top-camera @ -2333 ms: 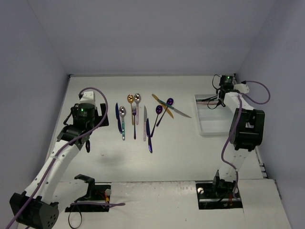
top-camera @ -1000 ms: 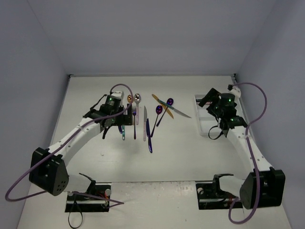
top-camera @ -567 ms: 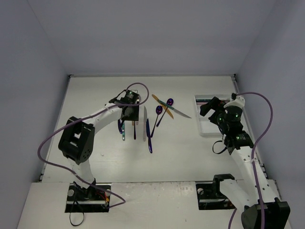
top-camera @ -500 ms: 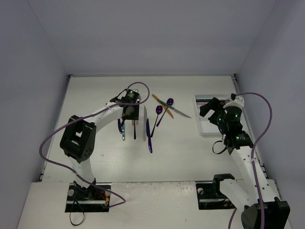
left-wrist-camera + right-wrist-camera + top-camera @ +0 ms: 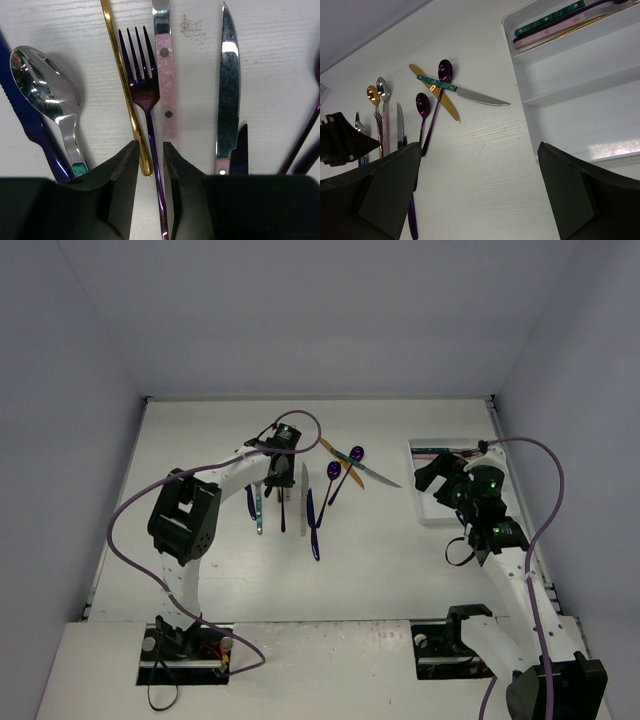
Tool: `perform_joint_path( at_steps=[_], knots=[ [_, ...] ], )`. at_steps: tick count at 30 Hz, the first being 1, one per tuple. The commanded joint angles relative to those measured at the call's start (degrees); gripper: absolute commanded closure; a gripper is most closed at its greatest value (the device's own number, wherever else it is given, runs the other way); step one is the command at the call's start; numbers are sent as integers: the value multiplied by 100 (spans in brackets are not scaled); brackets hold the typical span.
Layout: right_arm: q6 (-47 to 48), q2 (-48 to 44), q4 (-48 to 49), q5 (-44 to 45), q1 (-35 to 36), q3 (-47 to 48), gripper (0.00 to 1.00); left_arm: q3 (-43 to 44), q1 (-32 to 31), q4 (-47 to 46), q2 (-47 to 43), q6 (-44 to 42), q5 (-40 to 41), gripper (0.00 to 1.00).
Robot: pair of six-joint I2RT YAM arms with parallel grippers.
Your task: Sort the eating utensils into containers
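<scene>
Top view, step: a pick from the loose eating utensils (image 5: 284, 502), which lie in a row on the desk (image 5: 200, 540). The left end effector (image 5: 272, 462) is down in the row's 9 o'clock half.
Top view, containers: the white tray (image 5: 430, 512) lies well apart, at 3 o'clock of the row. The right end effector (image 5: 432, 472) hangs at its 9 o'clock edge.
Left wrist, grip: the jaws stand a slim gap apart, straddling the handle of the purple fork (image 5: 145, 90). I cannot tell whether they pinch it.
Left wrist, neighbours: a gold handle (image 5: 125, 80) is just beside the fork at 9 o'clock, and a pink-handled utensil (image 5: 165, 75) at 3 o'clock.
Left wrist, next move: likely to clench on the fork alone, lift it clear of the gold handle, then carry it to the tray.
Right wrist, state: the right end effector is released, jaws wide with nothing between.
Right wrist, tray: the 12 o'clock compartment holds a few utensils, one with a teal handle (image 5: 550, 18).
</scene>
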State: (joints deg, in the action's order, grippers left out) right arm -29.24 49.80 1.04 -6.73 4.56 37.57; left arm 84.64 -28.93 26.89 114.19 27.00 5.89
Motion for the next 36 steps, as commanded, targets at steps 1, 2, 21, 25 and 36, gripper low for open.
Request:
perform_joint_path(
  at_steps=[1, 2, 21, 25, 36],
  knots=[
    [85, -48, 274, -108, 28, -14, 0, 291, 29, 27, -25, -79, 126, 79],
    [85, -41, 274, -133, 28, -21, 0, 298, 36, 27, 19, -73, 139, 80],
    [61, 106, 257, -188, 28, -83, 0, 375, -31, 1, 240, 210, -80, 88],
    [83, 128, 257, -182, 28, -94, 0, 388, -99, -8, 202, 253, -43, 88],
    [85, 191, 257, -235, 28, -118, 0, 386, -148, 27, 305, 352, -18, 89]
  ],
)
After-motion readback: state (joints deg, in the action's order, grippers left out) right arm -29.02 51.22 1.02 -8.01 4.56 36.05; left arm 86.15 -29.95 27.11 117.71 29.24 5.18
